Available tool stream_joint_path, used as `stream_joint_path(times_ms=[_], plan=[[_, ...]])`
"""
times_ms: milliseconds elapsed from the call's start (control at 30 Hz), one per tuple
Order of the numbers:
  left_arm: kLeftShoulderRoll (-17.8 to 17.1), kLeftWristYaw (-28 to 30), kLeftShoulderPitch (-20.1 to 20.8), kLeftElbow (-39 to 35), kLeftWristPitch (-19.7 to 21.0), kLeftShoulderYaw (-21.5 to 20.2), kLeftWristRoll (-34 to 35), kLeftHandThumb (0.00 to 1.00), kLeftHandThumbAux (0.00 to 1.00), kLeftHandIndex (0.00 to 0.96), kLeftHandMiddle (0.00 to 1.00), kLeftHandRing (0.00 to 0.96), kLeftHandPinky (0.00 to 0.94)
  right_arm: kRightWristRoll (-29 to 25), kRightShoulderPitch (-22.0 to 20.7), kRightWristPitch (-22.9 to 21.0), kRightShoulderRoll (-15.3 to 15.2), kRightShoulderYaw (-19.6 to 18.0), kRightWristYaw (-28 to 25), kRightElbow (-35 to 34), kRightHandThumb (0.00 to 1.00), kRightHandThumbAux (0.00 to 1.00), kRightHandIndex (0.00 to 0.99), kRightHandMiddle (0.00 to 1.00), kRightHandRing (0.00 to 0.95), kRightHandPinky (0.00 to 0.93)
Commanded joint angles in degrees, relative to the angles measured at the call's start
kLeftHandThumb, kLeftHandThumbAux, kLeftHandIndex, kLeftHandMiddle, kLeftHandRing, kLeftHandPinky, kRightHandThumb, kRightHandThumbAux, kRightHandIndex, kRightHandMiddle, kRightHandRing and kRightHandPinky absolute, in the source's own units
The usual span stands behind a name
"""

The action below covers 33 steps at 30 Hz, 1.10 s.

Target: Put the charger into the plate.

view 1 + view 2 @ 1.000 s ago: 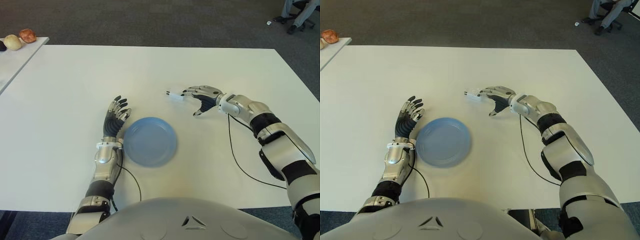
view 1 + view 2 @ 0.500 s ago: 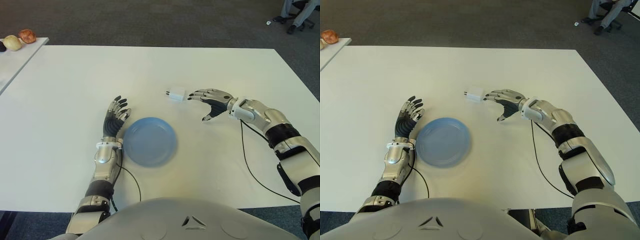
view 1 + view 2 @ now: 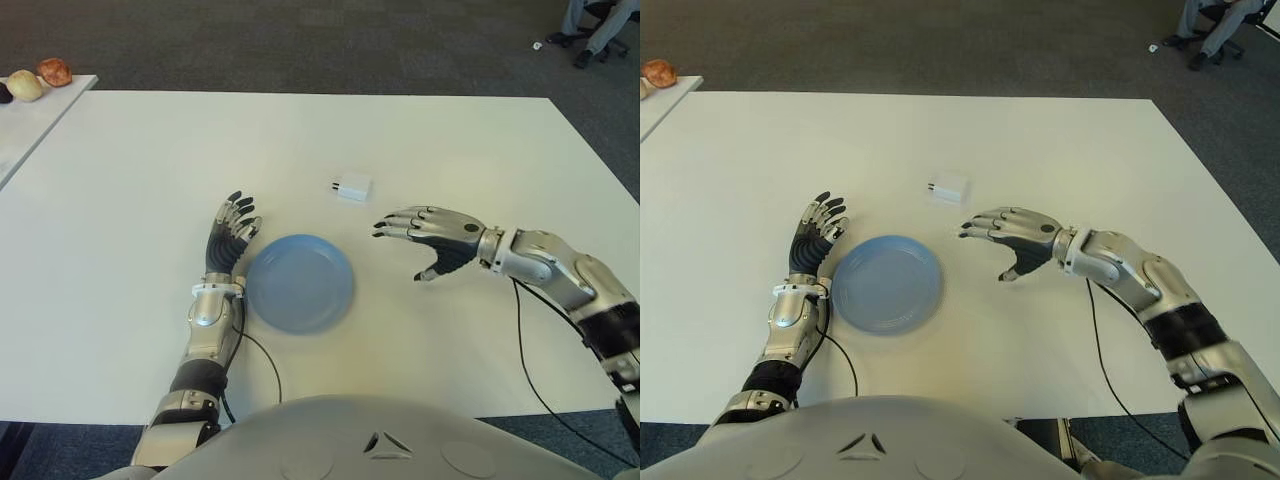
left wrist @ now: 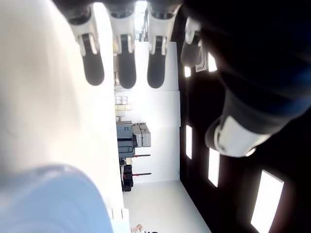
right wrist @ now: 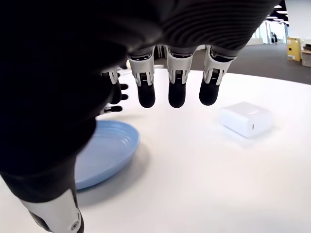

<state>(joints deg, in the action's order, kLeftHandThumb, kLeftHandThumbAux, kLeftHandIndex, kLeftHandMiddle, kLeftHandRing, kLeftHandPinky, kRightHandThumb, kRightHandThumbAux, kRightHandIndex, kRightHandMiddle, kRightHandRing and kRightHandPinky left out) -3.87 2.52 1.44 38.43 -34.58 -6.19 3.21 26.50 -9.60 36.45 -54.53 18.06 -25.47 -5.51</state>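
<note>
Bare table [image 3: 450,140] all round the charger [image 3: 353,188]; approach is free from far, left and right. Right hand [image 3: 432,236], fingers spread and holding nothing, hangs near-right of it, apart. Open gap between charger and plate [image 3: 300,283]. Left hand [image 3: 230,240] sits just left of the plate, closing that side.
</note>
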Motion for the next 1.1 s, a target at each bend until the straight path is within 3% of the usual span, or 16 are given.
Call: stream_joint_path(times_ms=[33, 433, 567, 700, 833, 1100], plan=[[0.25, 0.50, -4.54, 7.48, 5.25, -0.28, -0.01, 0.000, 0.681, 0.134, 0.209, 0.213, 0.233, -0.74, 0.66, -2.14, 0.75, -1.22, -2.98, -2.12, 0.000, 0.775, 0.047, 0.099, 0.070, 0.057], [0.22, 0.58, -3.84, 9.02, 4.79, -0.26, 0.00, 0.000, 0.678, 0.136, 0.208, 0.214, 0.234, 8.54, -7.80, -1.83, 10.12, 0.11, 2.36, 6.29, 0.000, 0.687, 0.013, 0.063, 0.036, 0.013], [0.13, 0.45, -3.54, 9.86, 4.53, -0.05, -0.35, 0.000, 0.664, 0.128, 0.194, 0.198, 0.213, 13.83, -14.69, -1.10, 16.32, 2.22, 9.65, 15.50, 0.000, 0.597, 0.002, 0.035, 0.010, 0.002], [0.23, -0.14, -3.42, 10.39, 4.14, 0.22, -0.83, 0.000, 0.653, 0.125, 0.188, 0.191, 0.212, 18.49, -20.21, -1.15, 20.52, 4.28, 16.83, 24.03, 0.000, 0.520, 0.000, 0.016, 0.002, 0.000], [0.40, -0.46, -3.37, 10.62, 3.86, 0.32, -0.95, 0.000, 0.655, 0.128, 0.192, 0.195, 0.221, 21.43, -24.15, -1.14, 22.63, 5.65, 22.25, 30.36, 0.029, 0.474, 0.000, 0.003, 0.000, 0.000], [0.59, -0.23, -3.33, 10.91, 3.34, 0.11, -0.71, 0.000, 0.667, 0.131, 0.199, 0.203, 0.229, 22.73, -27.51, -1.27, 24.96, 7.70, 27.73, 37.13, 0.082, 0.439, 0.000, 0.000, 0.000, 0.000]])
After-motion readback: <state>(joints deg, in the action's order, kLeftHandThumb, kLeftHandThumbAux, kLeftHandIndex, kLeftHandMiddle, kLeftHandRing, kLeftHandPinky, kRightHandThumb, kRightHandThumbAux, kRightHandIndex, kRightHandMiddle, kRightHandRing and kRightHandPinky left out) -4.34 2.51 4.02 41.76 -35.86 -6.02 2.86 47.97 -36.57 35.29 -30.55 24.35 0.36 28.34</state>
